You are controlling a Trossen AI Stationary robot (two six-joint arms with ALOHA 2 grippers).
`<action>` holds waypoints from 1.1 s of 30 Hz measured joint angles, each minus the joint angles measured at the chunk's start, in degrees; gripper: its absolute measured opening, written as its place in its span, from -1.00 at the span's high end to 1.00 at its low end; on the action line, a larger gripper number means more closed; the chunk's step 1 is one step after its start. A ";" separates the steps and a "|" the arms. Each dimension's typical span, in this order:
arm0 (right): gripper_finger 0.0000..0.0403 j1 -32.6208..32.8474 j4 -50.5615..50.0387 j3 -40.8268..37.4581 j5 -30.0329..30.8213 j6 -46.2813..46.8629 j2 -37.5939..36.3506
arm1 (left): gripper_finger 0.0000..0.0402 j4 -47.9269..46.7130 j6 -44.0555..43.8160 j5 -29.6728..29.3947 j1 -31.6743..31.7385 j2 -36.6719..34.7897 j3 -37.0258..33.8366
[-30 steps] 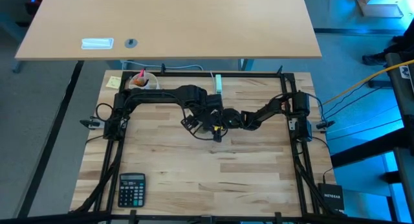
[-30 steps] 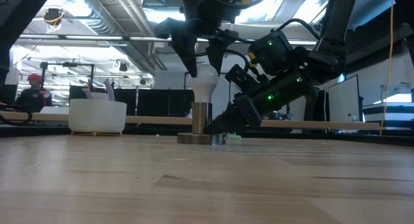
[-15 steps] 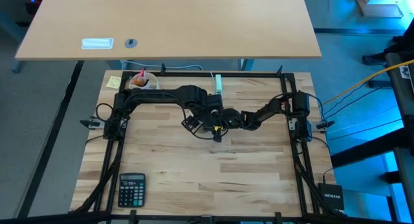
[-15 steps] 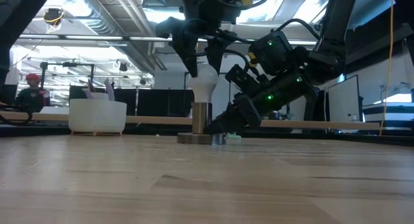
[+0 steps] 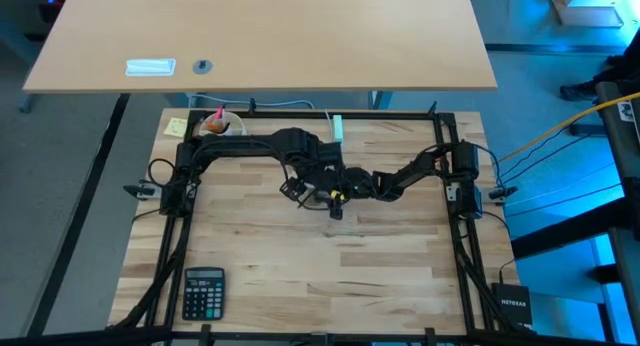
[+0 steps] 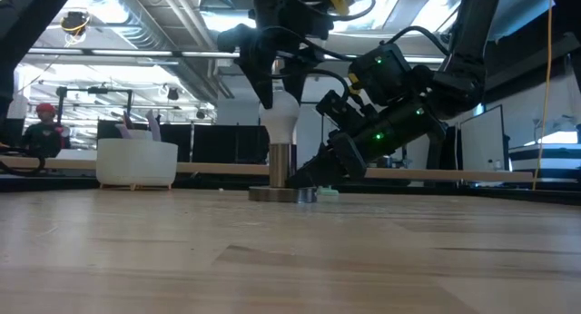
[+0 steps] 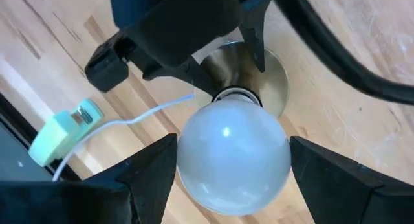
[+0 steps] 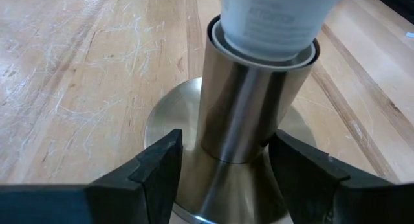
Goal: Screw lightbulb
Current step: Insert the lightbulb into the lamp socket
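Note:
The white lightbulb (image 6: 281,114) stands upright with its base in the metal tube of the socket (image 6: 282,165). The socket's round foot (image 6: 281,194) rests on the wooden table. My left gripper (image 6: 280,89) comes down from above and is shut on the bulb's globe (image 7: 233,153). My right gripper (image 6: 307,178) reaches in low from the table's right and is shut on the socket (image 8: 252,107). A thin white cord (image 7: 129,122) with a loose end lies by a green piece (image 7: 61,130). My left gripper pinches the bulb's globe at its widest part (image 7: 184,160) between its two fingers (image 7: 155,175), pointing down from above. The bulb stands upright in the socket's tube. My right gripper pinches the socket's tube low down, where it widens into the foot (image 8: 194,162), between its two fingers (image 8: 162,169). It comes slanting down from the table's right. The socket stands upright with its foot flat on the table.
A white bowl (image 5: 222,124) with pink and orange contents sits at the far left corner. A calculator (image 5: 204,291) lies near the front left. Bare wood spans the near half of the table (image 5: 330,276). A person sits in the room beyond (image 6: 41,132).
My left gripper has rolled about its downward pointing line while staying on the bulb: its fingers stand turned around the globe compared with a second ago. My right gripper and the socket have kept still.

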 joint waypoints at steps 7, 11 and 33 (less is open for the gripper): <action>-0.13 0.00 0.04 0.02 0.02 -0.02 0.02 | -0.39 0.08 -2.33 0.12 0.14 -0.22 0.05; -0.13 0.00 0.04 0.02 0.02 -0.01 0.02 | -0.39 0.23 -4.70 0.15 0.14 -0.22 0.22; -0.13 0.00 0.04 0.00 0.02 -0.04 0.02 | -0.43 0.09 -13.17 0.08 0.67 -0.35 0.28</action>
